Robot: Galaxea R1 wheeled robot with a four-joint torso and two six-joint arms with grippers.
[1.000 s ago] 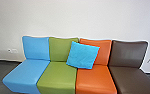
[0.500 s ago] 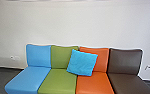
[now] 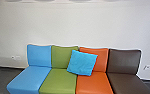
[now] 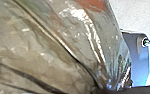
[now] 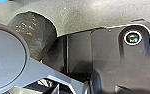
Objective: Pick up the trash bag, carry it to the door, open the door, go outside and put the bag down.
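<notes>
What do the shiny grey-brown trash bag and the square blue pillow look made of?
Shiny grey-brown trash bag: likely thin, glossy plastic film, given the sharp highlights and creases. Square blue pillow: probably matte fabric, softly wrinkled, no glare; exact fibre unclear.

Head view: high on the robot, looking forward and down at a multicoloured sofa and pale wall, the front of the seats cut off. Left wrist view: close-up, facing the crinkled trash bag. Right wrist view: facing across the robot's nearby dark plate, trash bag farther off, common to both wrist views.
</notes>
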